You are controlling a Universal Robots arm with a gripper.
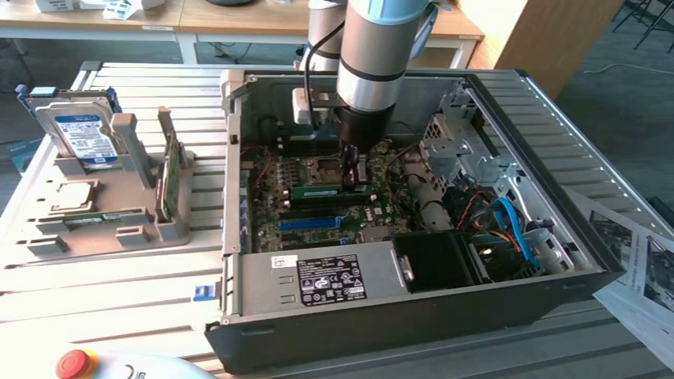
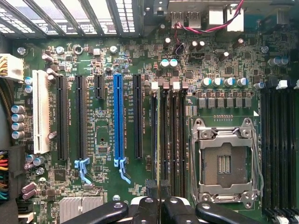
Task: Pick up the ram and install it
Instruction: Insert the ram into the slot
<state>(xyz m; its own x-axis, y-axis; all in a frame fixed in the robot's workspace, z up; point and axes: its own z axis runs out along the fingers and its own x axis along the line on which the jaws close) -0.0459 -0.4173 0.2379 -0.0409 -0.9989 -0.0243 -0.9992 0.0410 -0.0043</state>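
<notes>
tool: pinched shut on the ram | ram: held on edge inside the open computer case, in line with the black memory slots just beside the CPU socket | seated in slot: cannot tell

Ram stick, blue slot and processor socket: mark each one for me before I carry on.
ram stick (image 1: 316,190), exterior view, on its green flat face.
blue slot (image 2: 118,116), wrist view, on the middle of its long blue body.
processor socket (image 2: 224,164), wrist view, on the centre patch inside its metal frame.
</notes>
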